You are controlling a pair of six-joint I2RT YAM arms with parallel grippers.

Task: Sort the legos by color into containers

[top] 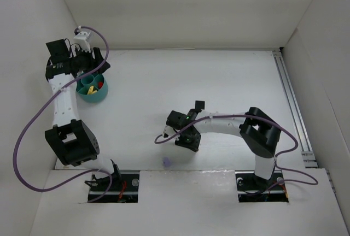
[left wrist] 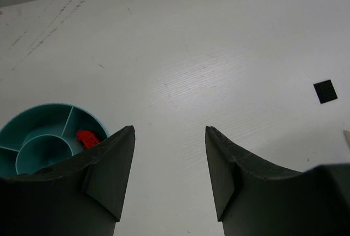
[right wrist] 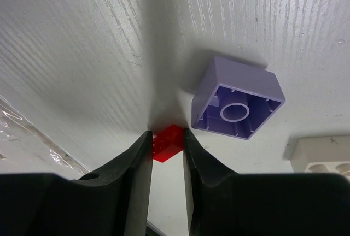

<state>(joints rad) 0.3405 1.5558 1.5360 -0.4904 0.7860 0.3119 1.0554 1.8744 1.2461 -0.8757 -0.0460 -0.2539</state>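
Though tiny, red lego (right wrist: 167, 143) between fingers (right wrist: 128, 187)

The desk (right wrist: 82, 39) is white and matt, with a fine ribbed grain and a few dark scuffs. The lilac lego (right wrist: 238, 96) is smooth satin plastic; the red lego (right wrist: 164, 151) looks glossy and half clear. The teal bowl (left wrist: 33, 132) is smooth plastic. The left pincer (left wrist: 169, 137) and right pincer (right wrist: 167, 132) have dark, matt, faintly grainy fingers (left wrist: 240, 170).
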